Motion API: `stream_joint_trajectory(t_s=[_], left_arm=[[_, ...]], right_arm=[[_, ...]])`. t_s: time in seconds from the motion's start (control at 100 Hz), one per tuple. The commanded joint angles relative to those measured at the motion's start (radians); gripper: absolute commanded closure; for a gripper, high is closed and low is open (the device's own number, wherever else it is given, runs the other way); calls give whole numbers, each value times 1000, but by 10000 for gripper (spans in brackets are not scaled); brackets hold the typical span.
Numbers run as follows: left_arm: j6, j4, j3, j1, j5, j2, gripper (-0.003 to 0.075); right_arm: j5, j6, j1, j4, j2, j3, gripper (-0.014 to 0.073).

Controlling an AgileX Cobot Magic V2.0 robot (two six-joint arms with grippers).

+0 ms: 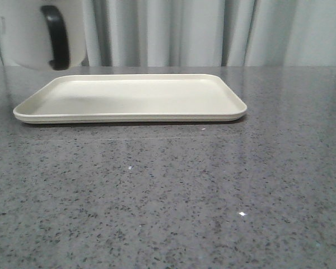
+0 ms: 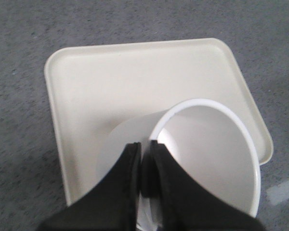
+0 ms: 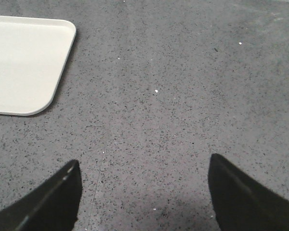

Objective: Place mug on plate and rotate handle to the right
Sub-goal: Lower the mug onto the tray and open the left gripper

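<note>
1. Above the left end of the plate (image 1: 131, 98), the mug (image 1: 36, 33) hangs in the air at the upper left of the front view, its base clear of the tray surface and its top cut off by the frame edge.
2. The handle (image 1: 56, 36), glossy black, faces the camera on the mug's right-hand part in the front view.
3. In the left wrist view the left gripper (image 2: 144, 166) is clamped on the mug's rim (image 2: 202, 103), one finger inside the wall and one outside, so the mug is carried by its wall; the white interior is visible.
4. From that same view the mug sits over the plate's area, with the cream tray spread out below it.
5. The plate lies flat on the grey speckled countertop (image 1: 173, 202), and a soft shadow falls on its left part.
6. The right gripper (image 3: 142, 192) hovers over bare countertop, its fingers spread wide and grasping nothing; a corner of the plate shows off to one side, well apart from it.
</note>
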Motion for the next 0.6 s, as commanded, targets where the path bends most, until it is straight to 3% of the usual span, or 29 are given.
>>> stream_joint_trajectory(t_s=[0.0, 0.24, 0.59], left_arm=[[-1, -81, -77, -53, -103, 26, 741], [-1, -150, -125, -113, -167, 148, 741], [-1, -175, -125, -115, -162, 223, 741]], right_arm=[[-79, 0, -6, 5, 10, -33, 43], [-79, 0, -6, 5, 10, -33, 43], [-84, 0, -6, 5, 10, -33, 43]])
